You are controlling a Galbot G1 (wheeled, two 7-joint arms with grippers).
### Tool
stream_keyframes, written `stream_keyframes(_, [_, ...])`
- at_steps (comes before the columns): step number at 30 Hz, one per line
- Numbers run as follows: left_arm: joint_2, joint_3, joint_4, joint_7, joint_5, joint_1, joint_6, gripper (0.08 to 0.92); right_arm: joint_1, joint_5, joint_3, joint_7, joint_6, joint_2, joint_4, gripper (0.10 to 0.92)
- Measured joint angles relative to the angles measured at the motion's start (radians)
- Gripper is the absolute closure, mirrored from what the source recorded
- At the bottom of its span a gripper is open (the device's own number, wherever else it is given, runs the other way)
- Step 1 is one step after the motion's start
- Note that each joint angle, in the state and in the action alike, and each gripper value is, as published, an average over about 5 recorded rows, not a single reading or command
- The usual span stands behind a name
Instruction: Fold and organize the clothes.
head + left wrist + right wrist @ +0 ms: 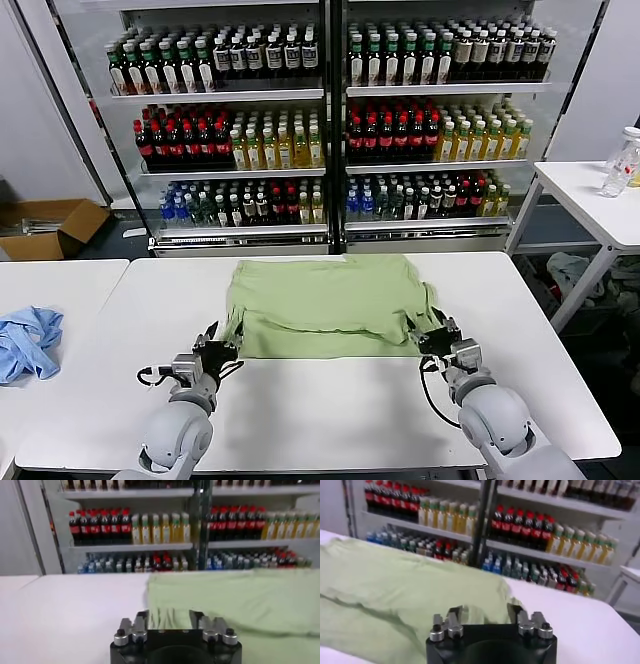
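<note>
The clothes, a light green shirt (325, 300), lie flat on the white table (330, 410), with the near part doubled over into a fold. My left gripper (222, 333) sits at the shirt's near left corner. Its fingers are open, and bunched cloth (240, 600) lies between them (167, 616). At the near right corner my right gripper (437, 330) also stands open (484, 611) with the cloth's edge (395, 585) between its spread fingers. No print or buttons show.
A light blue cloth (28, 340) lies on the neighbouring table to the left. Behind the table is a glass-fronted cooler (325, 120) full of bottles. A small white side table (590, 200) at the right carries a bottle (622, 165). A cardboard box (50, 228) is on the floor at the left.
</note>
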Motion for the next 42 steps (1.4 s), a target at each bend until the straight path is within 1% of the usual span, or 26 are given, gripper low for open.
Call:
stream_keyframes(2, [0.000, 0.006, 0.013, 0.002, 0.004, -0.005, 0.007, 0.386, 0.002, 0.014, -0.001, 0.004, -0.014, 0.004, -0.013, 0.215])
stream_keyframes(5, [0.003, 0.012, 0.024, 0.007, 0.009, -0.008, 0.017, 0.473, 0.003, 0.033, -0.006, 0.005, -0.027, 0.005, -0.029, 0.268])
stream_keyframes(11, [0.016, 0.014, 0.030, 0.017, 0.008, -0.005, 0.039, 0.628, -0.004, 0.059, -0.013, 0.000, -0.043, 0.006, -0.038, 0.424])
stream_keyframes(18, [0.035, 0.007, 0.012, 0.032, -0.020, 0.019, 0.072, 0.835, -0.029, 0.097, -0.008, -0.011, -0.048, -0.004, -0.023, 0.632])
stream_keyframes(21, [0.047, 0.001, -0.010, 0.035, -0.031, 0.044, 0.082, 0.893, -0.058, 0.115, 0.006, -0.015, -0.049, -0.014, 0.002, 0.719])
stream_keyframes(25, [0.067, -0.015, -0.062, 0.032, -0.042, 0.104, 0.092, 0.904, -0.127, 0.131, 0.041, -0.017, -0.049, -0.031, 0.058, 0.830])
stream_keyframes(27, [0.077, -0.027, -0.100, 0.028, -0.045, 0.149, 0.099, 0.904, -0.177, 0.134, 0.067, -0.019, -0.047, -0.038, 0.097, 0.866])
stream_keyframes(30, [0.089, -0.052, -0.171, 0.023, -0.045, 0.231, 0.109, 0.904, -0.270, 0.129, 0.115, -0.024, -0.042, -0.044, 0.165, 0.877])
stream_keyframes(35, [0.099, -0.099, -0.310, 0.020, -0.032, 0.393, 0.125, 0.902, -0.440, 0.095, 0.201, -0.035, -0.042, -0.040, 0.286, 0.874])
stream_keyframes(37, [0.103, -0.118, -0.365, 0.019, -0.024, 0.458, 0.132, 0.885, -0.501, 0.077, 0.234, -0.038, -0.044, -0.038, 0.333, 0.852])
stream_keyframes(40, [0.111, -0.148, -0.440, 0.015, -0.015, 0.538, 0.141, 0.835, -0.566, 0.058, 0.278, -0.036, -0.041, -0.040, 0.398, 0.777])
stream_keyframes(42, [0.119, -0.168, -0.482, 0.011, -0.012, 0.575, 0.145, 0.783, -0.589, 0.055, 0.300, -0.032, -0.035, -0.044, 0.432, 0.725])
